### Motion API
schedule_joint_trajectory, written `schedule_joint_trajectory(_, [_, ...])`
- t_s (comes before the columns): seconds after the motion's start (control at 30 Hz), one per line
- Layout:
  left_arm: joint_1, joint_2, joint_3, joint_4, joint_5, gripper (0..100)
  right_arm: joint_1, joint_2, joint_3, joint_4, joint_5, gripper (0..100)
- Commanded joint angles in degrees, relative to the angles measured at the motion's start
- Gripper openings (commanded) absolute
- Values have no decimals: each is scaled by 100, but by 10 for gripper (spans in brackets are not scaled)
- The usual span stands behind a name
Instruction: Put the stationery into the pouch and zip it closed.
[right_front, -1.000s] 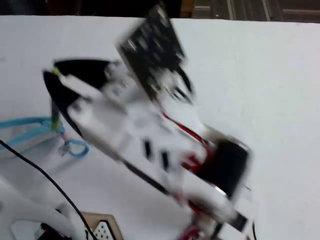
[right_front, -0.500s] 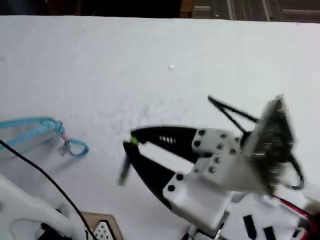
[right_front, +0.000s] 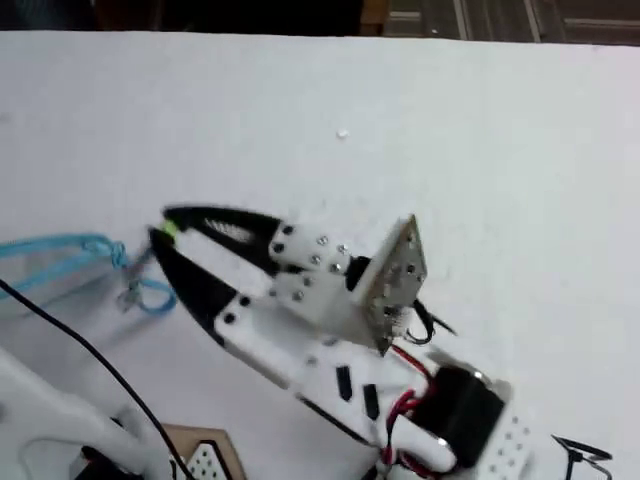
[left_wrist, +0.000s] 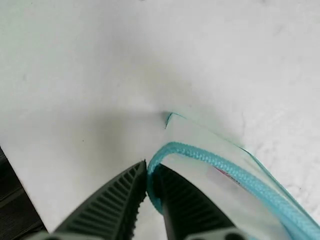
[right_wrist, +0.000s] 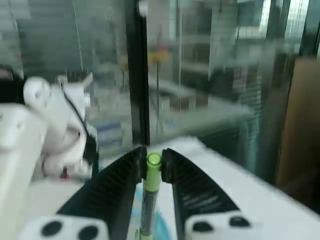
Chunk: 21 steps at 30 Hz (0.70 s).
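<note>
**Table** (right_front: 480, 120): a white surface that carries everything else.

**Right arm** (right_front: 320, 320): a white body with black fingers, lying low over the near part of the table and pointing toward the pouch. Its gripper (right_front: 160, 228) is clamped on a pen, with the fingertips just beside the pouch's zip end.

**Pouch** (right_front: 55, 250): clear, edged with a blue zip, lying on the table at the left side of the high view. A blue loop (right_front: 152, 296) trails from its end.

**Left gripper** (left_wrist: 148, 172): ribbed black fingers pinch the curved blue cord of the pouch.

**Pen** (right_wrist: 149, 195): a dark barrel with a green end, gripped between the right fingers. The green end (right_front: 171, 231) sits at their tips.
</note>
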Motion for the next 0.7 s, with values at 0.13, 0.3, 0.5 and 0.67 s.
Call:
schedule_joint_trajectory(0.13, [31, 57, 0, 0, -26, 22, -391, 418, 35, -1473, 554, 16])
schedule_joint_trajectory(0.3, [31, 57, 0, 0, -26, 22, -804, 699, 114, -1736, 888, 16])
schedule_joint_trajectory(0.5, [31, 57, 0, 0, -26, 22, -866, 980, 633, -1947, 905, 16])
schedule_joint_trajectory(0.67, [31, 57, 0, 0, -26, 22, -752, 1297, 1116, -2721, 1257, 16])
